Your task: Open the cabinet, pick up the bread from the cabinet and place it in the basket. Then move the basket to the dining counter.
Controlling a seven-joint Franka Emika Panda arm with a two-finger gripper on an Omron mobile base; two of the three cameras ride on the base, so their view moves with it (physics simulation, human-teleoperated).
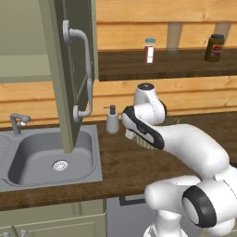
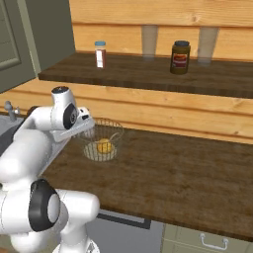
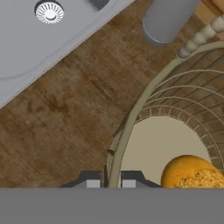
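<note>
The basket [image 2: 103, 140] sits on the dark worktop [image 2: 168, 173], a little to the right of the steel sink [image 1: 51, 157], with the bread [image 2: 104, 146] already lying in its bottom. The gripper [image 3: 111, 180] is down at the rim on the sink side, its jaws narrow with the wire rim running between them (whether they truly pinch it, I cannot tell). So the step in hand looks like taking hold of the basket; next comes lifting it level and carrying it to the dining counter
</note>
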